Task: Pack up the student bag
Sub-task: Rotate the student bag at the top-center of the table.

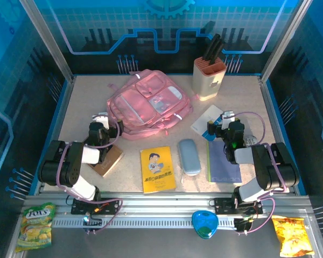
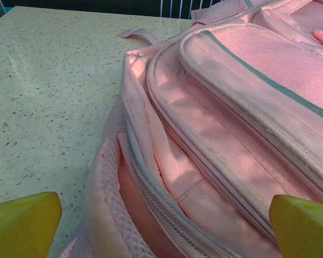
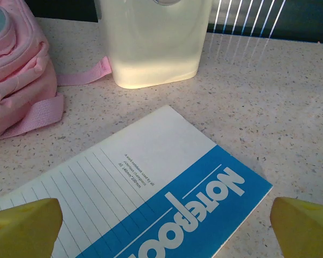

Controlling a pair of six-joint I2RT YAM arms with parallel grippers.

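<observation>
The student bag (image 1: pixel 148 105), a soft pink backpack, lies flat at the back centre of the table with its front pockets up. My left gripper (image 1: pixel 100 119) is open at the bag's near-left edge. In the left wrist view the bag (image 2: pixel 220 134) fills the space between the wide-apart yellow fingertips (image 2: pixel 24 220), with the left gripper (image 2: pixel 164 226) over a zip line and mesh edge. My right gripper (image 1: pixel 226 115) is open over a white and blue notebook (image 1: pixel 207 119). In the right wrist view the right gripper (image 3: pixel 164 228) holds nothing, and that notebook (image 3: pixel 151 199) lies below it.
A yellow book (image 1: pixel 157 169), a grey-blue pencil case (image 1: pixel 189 156) and a purple notebook (image 1: pixel 224 164) lie along the near side. A brown block (image 1: pixel 109 159) sits under the left arm. A cream knife block (image 1: pixel 209 78) stands behind the right gripper. Snack packets (image 1: pixel 35 224) lie on the front rail.
</observation>
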